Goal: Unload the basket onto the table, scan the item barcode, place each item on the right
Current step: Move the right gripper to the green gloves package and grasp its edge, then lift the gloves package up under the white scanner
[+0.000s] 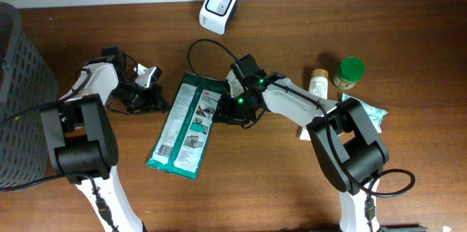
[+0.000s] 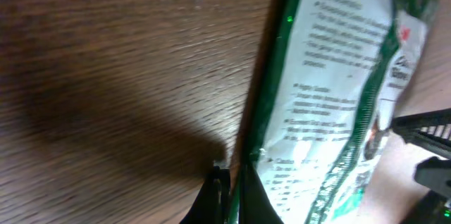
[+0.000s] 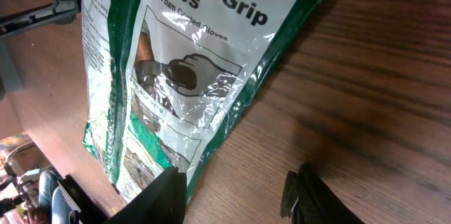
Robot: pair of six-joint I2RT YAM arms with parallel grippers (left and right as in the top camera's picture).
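So, the pack [image 1: 184, 126] lies flat mid-frame in the overhead view, its long side leaning a bit from upper right to lower left. It's a shiny plastic bag with a green border and a white panel. The panel reads "Comfort Grip Gloves" above a picture of gloves, and blocks of small print run down its left side. The film is crinkly and catches glare.

The left gripper [image 1: 149, 99] sits just beside the pack's upper left edge, jaws pressed together with nothing in them. The right gripper [image 1: 222, 111] is at the upper right edge, jaws parted over bare table [image 1: 292, 181], holding nothing. The scanner [image 1: 217, 7] is at top middle, well apart from the pack.
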